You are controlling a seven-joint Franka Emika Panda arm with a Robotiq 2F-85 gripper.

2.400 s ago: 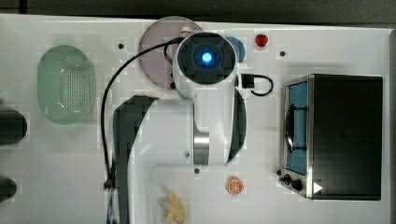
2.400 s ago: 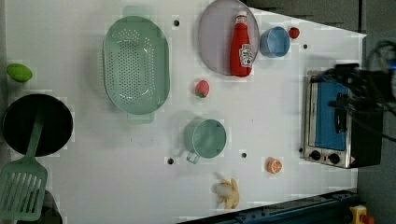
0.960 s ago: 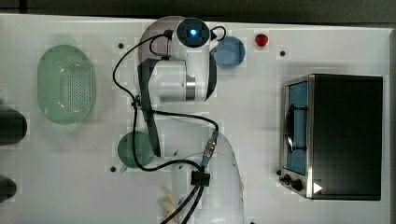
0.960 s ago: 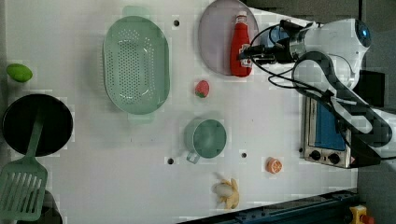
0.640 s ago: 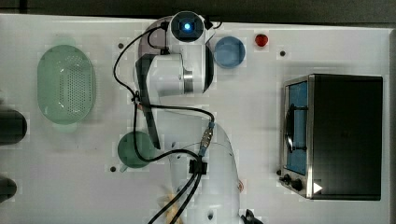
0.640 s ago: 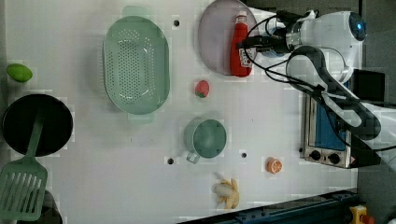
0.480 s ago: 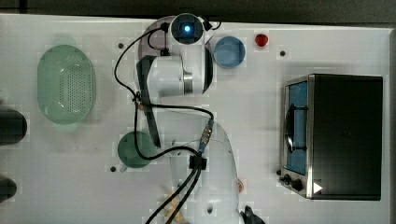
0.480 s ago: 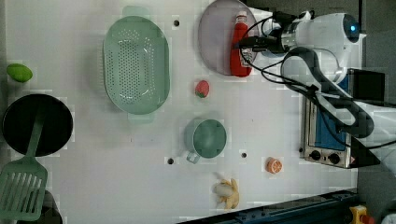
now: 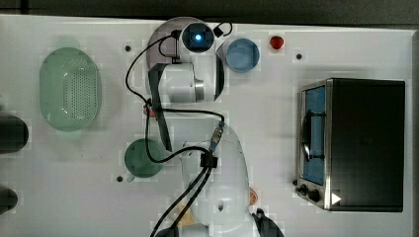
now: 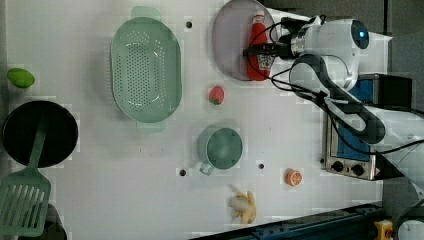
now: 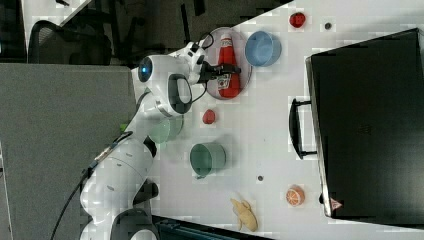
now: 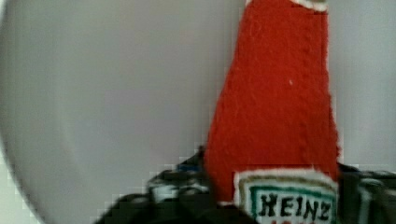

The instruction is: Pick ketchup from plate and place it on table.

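Left view: table [image 10: 125, 195] is the white work surface spanning the frame, with bare room toward the lower centre, a likely set-down area. Toaster oven [image 10: 350, 145] sits at the right edge; green colander [image 10: 145, 70] upper left of centre. Plate [image 10: 230, 45], mauve, lies at the top centre. Ketchup [image 10: 257, 47] lies flat on the plate's right half, cap toward the frame's top edge, label lower down. Gripper [image 10: 260, 50] reaches in from the right and straddles the bottle at label height, one dark finger on each side, presumably because the body there is widest and flattest. Wrist view confirms the fingers flanking the label; whether they already pinch it, cannot tell.
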